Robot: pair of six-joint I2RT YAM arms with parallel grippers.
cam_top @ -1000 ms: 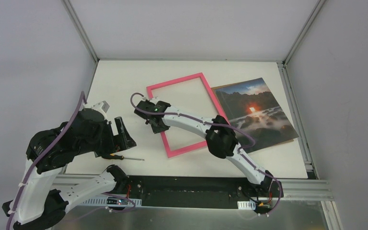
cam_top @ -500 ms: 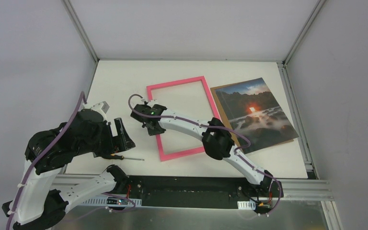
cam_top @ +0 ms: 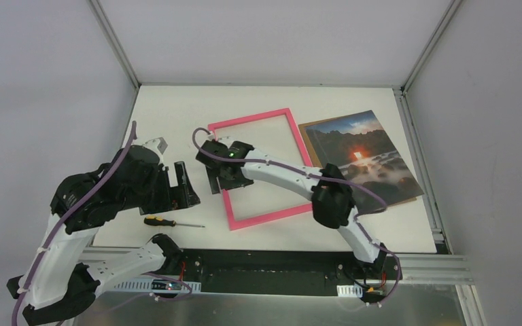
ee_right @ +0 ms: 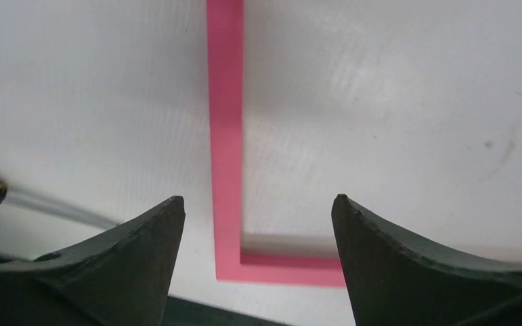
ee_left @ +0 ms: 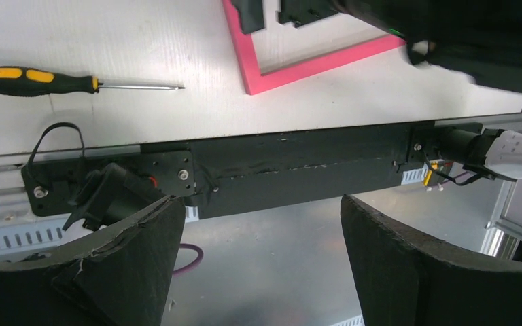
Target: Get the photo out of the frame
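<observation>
At nine o'clock your left gripper [cam_top: 185, 190] hangs spread and empty near the screwdriver [cam_top: 160, 221]. Centrally, your right gripper [ee_right: 258, 200] straddles a rail of the frame [ee_right: 225, 136], fingers parted (no pinch). At three o'clock the photo [cam_top: 360, 159] lies outside it, so removal looks done.

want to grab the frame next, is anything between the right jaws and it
Nothing visible. The right gripper, jaws open, hangs straight over the frame at its left side; the screwdriver and the photo lie off to either side.
</observation>
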